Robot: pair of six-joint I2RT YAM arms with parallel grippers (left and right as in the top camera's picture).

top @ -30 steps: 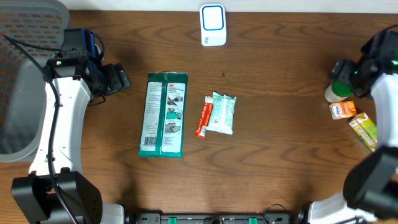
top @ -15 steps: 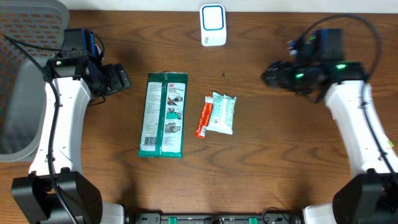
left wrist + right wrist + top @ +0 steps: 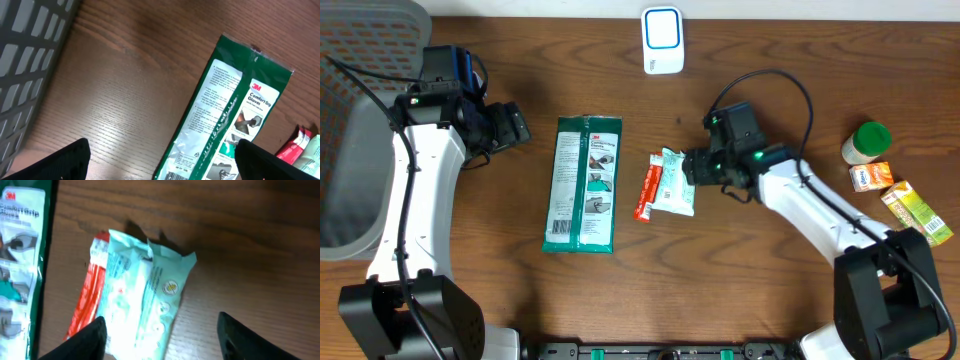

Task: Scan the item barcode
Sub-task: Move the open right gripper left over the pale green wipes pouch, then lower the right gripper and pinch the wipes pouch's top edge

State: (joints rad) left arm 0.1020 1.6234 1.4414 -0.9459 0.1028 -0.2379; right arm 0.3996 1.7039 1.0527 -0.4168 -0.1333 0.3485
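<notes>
Glove pack (image 3: pixel 582 185) lies left of wipes pouch (image 3: pixel 677 181) (red sachet (image 3: pixel 647 190) between)

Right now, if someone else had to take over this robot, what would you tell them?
Left tool: open, empty, beside the green glove pack.
Right tool: open, over the teal wipes pack at its edge, no grip yet.
Done: nothing lifted; both packs lie flat on the table.
Left: grip a pack, show its barcode to the white-and-blue device, probably the scanner, at the far edge.

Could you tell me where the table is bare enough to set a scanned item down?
Bare wood runs along the near edge, below the glove pack and wipes, and along the far edge right of the scanner. It is crowded round the wipes, red packet and right end effector.
</notes>
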